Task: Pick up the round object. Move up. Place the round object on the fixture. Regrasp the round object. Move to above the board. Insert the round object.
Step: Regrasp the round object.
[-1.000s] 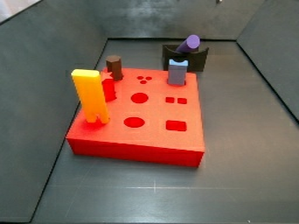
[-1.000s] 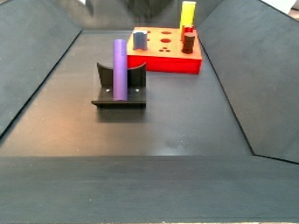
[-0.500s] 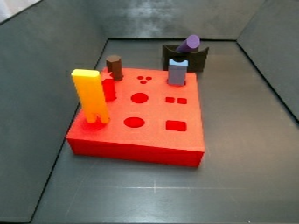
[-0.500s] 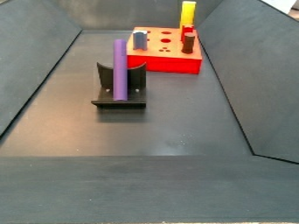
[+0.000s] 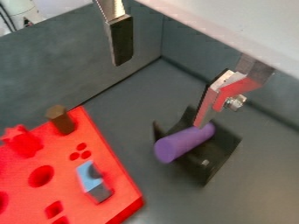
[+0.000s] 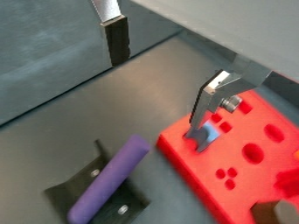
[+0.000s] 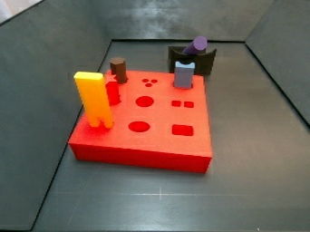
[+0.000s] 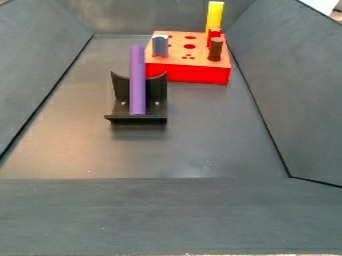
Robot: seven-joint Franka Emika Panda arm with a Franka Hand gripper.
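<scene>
Both wrist views are showing the gripper (image 5: pixel 176 66) hanging well above the floor with its fingers (image 6: pixel 115 39) spread wide apart and gripping nothing, while the round object (image 8: pixel 136 77) is leaning in the fixture (image 8: pixel 136 110), near the board (image 7: pixel 151 122).

The claw (image 5: pixel 176 70) has silver metal fingers; the smooth matt purple rod (image 8: pixel 136 76) looks plastic.
</scene>
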